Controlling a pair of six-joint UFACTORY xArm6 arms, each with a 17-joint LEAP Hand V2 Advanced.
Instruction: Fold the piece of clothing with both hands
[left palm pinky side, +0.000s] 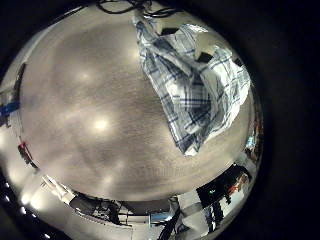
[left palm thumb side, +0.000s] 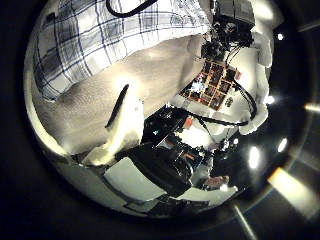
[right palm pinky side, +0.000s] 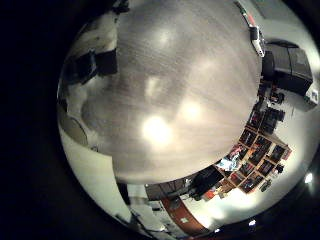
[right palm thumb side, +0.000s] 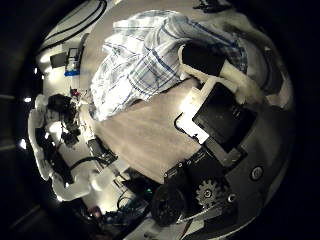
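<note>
The piece of clothing is a checked shirt (left palm pinky side: 190, 90). In the left little finger side palm view it lies bunched in a long shape on the wooden table (left palm pinky side: 90, 120), with a hand (left palm pinky side: 218, 62) of black and white parts on its upper part. In the left thumb side palm view the shirt (left palm thumb side: 110, 40) is close to the palm and reaches the left hand's own parts (left palm thumb side: 228, 22). In the right thumb side palm view the shirt (right palm thumb side: 145, 60) lies beside the right hand (right palm thumb side: 208, 62), whose fingers are curled on the cloth. The right little finger side palm view shows no shirt.
Room clutter and shelves (left palm thumb side: 212, 82) stand past the table. The table edge (left palm pinky side: 110, 195) runs near furniture.
</note>
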